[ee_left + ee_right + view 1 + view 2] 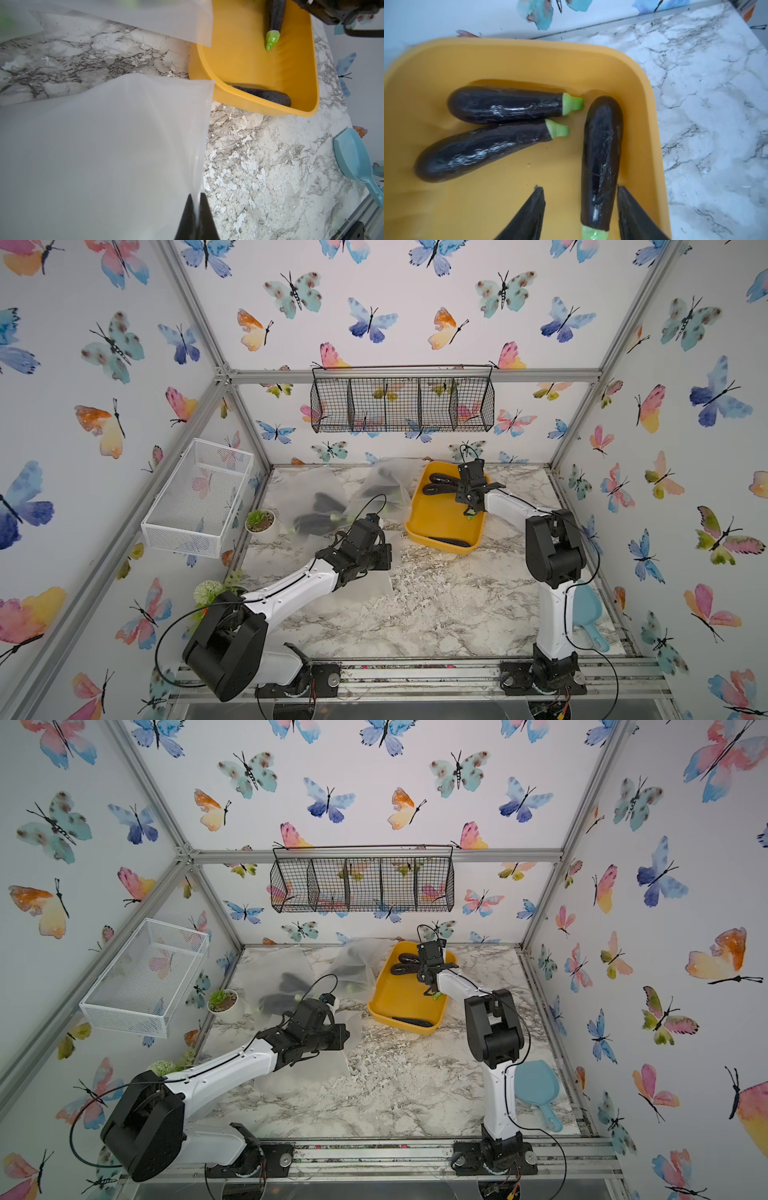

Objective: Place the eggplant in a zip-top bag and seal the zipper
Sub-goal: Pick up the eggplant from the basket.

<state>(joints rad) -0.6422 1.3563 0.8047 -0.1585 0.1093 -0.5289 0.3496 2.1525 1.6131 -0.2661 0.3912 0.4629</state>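
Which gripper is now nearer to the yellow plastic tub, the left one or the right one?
Right. The right gripper is over the yellow plastic tub, jaws open astride a dark purple eggplant. The left gripper is beside the tub, shut on a frosted plastic bag.

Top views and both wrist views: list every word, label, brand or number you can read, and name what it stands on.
None. There is no readable text on the yellow tub, the eggplants, the zip-top bag, the blue scoop or the black wire basket; the walls carry only butterfly pictures.
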